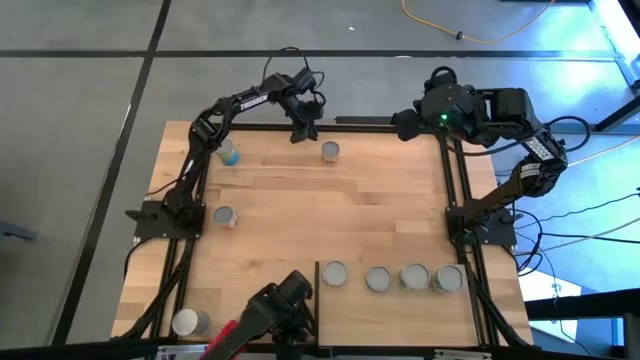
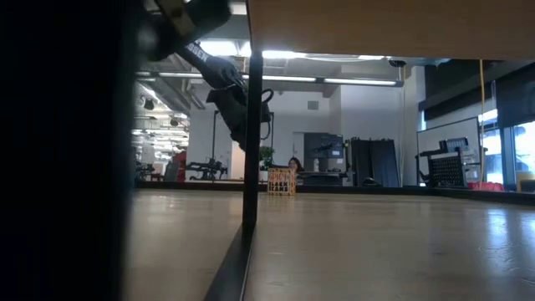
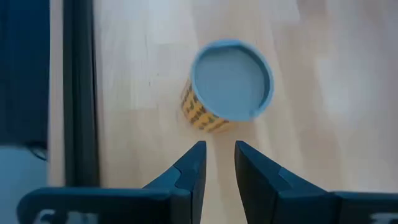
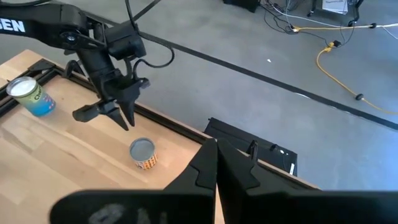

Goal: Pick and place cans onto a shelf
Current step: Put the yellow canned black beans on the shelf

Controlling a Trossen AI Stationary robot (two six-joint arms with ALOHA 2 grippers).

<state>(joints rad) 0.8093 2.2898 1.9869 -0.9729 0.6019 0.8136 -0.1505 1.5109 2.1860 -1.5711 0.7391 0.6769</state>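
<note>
A robotics lab or workshop is indicated. A pale striped plank tabletop (image 1: 300,215) framed in black metal rails is set on a bare grey concrete floor (image 1: 80,90), with a yellow cable (image 1: 470,35) trailing at one o'clock. Strip ceiling lights (image 2: 334,81) and dark equipment racks (image 2: 372,163) are seen beyond.

Open middle of the bench, cans along its edges

The bench (image 1: 330,215) is bare across its centre, a wide lane between both arms. Four cans (image 1: 392,277) stand in a close row on the shelf (image 1: 400,310), leaving little room between them. One yellow-labelled can (image 1: 330,152) stands alone near the far edge, just beside the left gripper (image 1: 303,133), free on all sides. Two more cans (image 1: 225,215) crowd the left arm's base, another sits at the near left corner.
</note>
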